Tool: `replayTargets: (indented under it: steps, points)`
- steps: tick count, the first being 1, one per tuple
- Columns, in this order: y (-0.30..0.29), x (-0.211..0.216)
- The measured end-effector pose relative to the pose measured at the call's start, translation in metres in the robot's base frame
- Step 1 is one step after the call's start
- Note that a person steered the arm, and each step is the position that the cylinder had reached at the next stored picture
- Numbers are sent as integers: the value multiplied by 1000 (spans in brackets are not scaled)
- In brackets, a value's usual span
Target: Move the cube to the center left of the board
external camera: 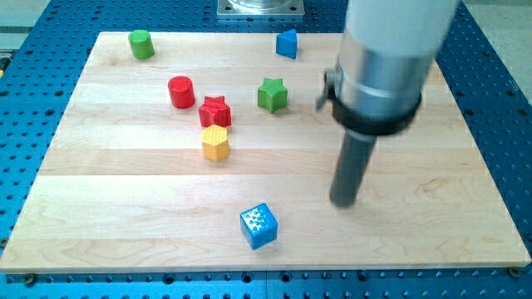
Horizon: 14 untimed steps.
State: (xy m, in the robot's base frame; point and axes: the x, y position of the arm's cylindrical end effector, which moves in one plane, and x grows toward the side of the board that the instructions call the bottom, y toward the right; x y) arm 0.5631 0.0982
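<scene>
Seven blocks sit on the table (100, 208): one blue cube (258, 225) near the view's bottom, left of my tip (343, 202), one blue wedge (287, 43), green cylinder (141, 44), green star (272, 95), red cylinder (180, 91), red star (214, 110), yellow hexagon (215, 143); no jaws here.

board (125, 178): pale wood, lengthwise plank grain
table around board (490, 108): blue, grid of small holes
cube (258, 225): blue, white speckle on top face
cylinder, top-left corner (141, 44): green
cylinder below it (180, 91): red
star (214, 110): red
star (272, 94): green
hexagonal block (215, 143): yellow
block, top edge (287, 43): blue
my tip (342, 202): dark grey rod, silver-white housing above
</scene>
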Motion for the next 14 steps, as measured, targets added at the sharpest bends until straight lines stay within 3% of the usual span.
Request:
replayTargets:
  steps: [1, 2, 3, 5, 8, 9, 10, 11, 12, 14]
  points:
    - [-59, 54]
    - [-110, 46]
    - [-144, 9]
    - [-129, -22]
    - [-55, -43]
    - [-98, -49]
    - [-227, -41]
    - [-285, -60]
    - [-262, -29]
    - [-198, -53]
